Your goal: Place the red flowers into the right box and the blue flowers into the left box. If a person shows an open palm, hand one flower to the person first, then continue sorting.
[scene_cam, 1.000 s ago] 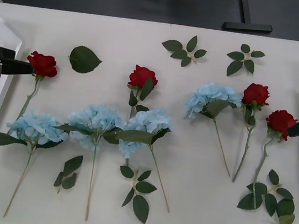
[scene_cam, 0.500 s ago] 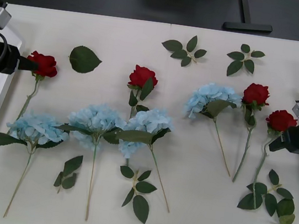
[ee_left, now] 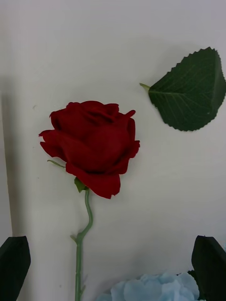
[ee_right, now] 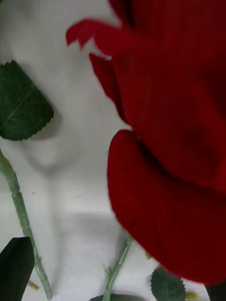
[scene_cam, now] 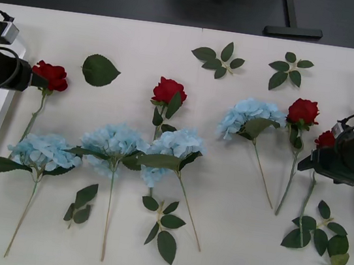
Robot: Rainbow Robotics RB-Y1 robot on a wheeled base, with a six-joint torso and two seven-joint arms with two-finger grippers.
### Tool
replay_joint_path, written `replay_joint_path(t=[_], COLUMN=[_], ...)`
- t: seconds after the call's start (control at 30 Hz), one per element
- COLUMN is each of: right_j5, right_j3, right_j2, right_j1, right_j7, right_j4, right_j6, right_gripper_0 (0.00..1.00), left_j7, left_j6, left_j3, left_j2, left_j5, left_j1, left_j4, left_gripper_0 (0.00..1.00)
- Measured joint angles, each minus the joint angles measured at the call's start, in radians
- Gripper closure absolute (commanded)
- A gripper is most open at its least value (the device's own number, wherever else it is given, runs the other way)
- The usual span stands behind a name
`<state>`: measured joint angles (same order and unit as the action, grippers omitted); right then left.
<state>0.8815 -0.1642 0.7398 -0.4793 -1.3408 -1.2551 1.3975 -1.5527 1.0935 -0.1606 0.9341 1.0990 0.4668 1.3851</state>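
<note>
Two grippers poised over red roses on a desk.
Left gripper (scene_cam: 29, 79) spread, rose (ee_left: 89, 146) ahead between its fingers, ready to grasp; right gripper (scene_cam: 304, 167) close over another rose (ee_right: 174, 141), also spread.

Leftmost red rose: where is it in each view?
Front view: leftmost red rose at the table's left edge, just ahead of the left gripper.
Left wrist view: the bloom sits centred, stem trailing down.
Right wrist view: not in it; a different rose there.
Shared landmark: the single big leaf.

Overhead front; wrists close, seemingly downward.
</note>
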Motion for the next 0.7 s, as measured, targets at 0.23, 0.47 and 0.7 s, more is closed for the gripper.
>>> replay_joint_path(t=[0.23, 0.47, 0.7], right_j5=[-0.053, -0.078, -0.102], right_j3=[0.005, 0.007, 0.007], right_j2=[-0.021, -0.055, -0.068], right_j1=[0.0, 0.0, 0.0], right_j7=[0.0, 0.0, 0.0], right_j4=[0.012, 0.063, 0.064], right_j6=[-0.038, -0.085, -0.097], right_gripper_0=[0.0, 0.0, 0.55], left_j7=[0.0, 0.0, -0.007], left_j6=[-0.091, -0.109, -0.129], left_j3=[-0.141, -0.22, -0.28], left_j2=[-0.022, -0.048, -0.07], left_j5=[-0.019, -0.031, -0.042], left_j1=[0.102, 0.163, 0.199], left_j4=[-0.133, -0.222, -0.292], left_gripper_0=[0.0, 0.0, 0.0])
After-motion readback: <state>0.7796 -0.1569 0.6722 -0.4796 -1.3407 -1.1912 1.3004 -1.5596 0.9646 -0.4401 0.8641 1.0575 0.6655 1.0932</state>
